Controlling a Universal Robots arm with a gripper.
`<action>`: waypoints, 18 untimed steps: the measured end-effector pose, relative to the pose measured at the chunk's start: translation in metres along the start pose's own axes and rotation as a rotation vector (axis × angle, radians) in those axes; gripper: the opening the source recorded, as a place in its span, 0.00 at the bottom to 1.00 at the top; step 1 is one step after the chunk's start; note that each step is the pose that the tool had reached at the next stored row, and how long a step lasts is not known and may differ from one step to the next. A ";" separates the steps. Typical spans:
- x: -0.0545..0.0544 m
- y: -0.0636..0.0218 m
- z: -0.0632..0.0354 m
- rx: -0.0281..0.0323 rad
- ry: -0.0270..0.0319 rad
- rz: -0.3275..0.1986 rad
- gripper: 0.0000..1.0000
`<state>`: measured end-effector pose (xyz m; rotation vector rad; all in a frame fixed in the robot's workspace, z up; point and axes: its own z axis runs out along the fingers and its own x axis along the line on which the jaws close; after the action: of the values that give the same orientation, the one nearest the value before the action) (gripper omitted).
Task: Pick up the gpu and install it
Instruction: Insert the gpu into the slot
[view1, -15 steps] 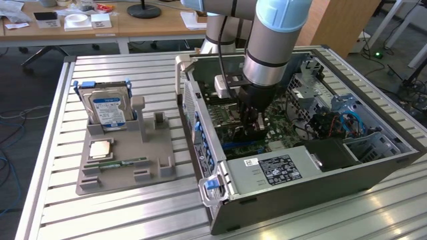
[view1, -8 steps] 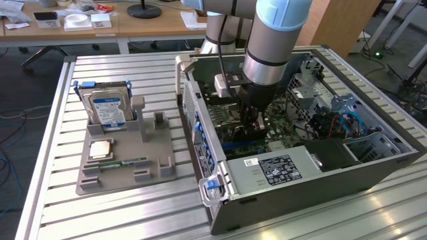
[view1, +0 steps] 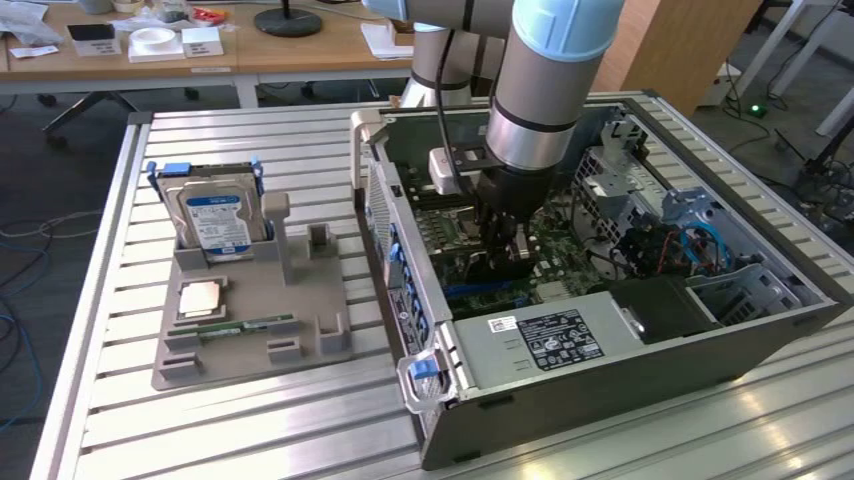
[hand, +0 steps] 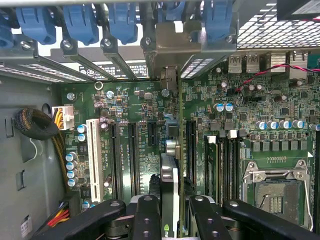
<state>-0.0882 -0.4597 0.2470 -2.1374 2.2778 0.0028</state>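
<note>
Grey logo-marked gpu (hand: 169, 172) in tool (hand: 172, 202)

The table (view1: 267, 420) is ribbed bare metal, a little shiny. The case (view1: 601, 400) is matt grey metal, its clips (hand: 80, 22) smooth blue plastic. My fingers (hand: 145, 215) look matt black; the gpu (hand: 169, 185) edge is smooth grey.

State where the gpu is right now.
In the wrist view the gpu stands edge-on in the pincer, over the motherboard slots, inside the computer case.
</note>
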 end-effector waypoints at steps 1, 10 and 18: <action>0.000 0.0000 -0.0003 -0.0001 0.0000 0.000 0.27; 0.000 0.0000 -0.0032 -0.0001 -0.0003 0.000 0.27; 0.000 -0.0008 -0.0035 -0.0003 -0.0002 0.000 0.27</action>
<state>-0.0874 -0.4598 0.2505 -2.1374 2.2778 0.0033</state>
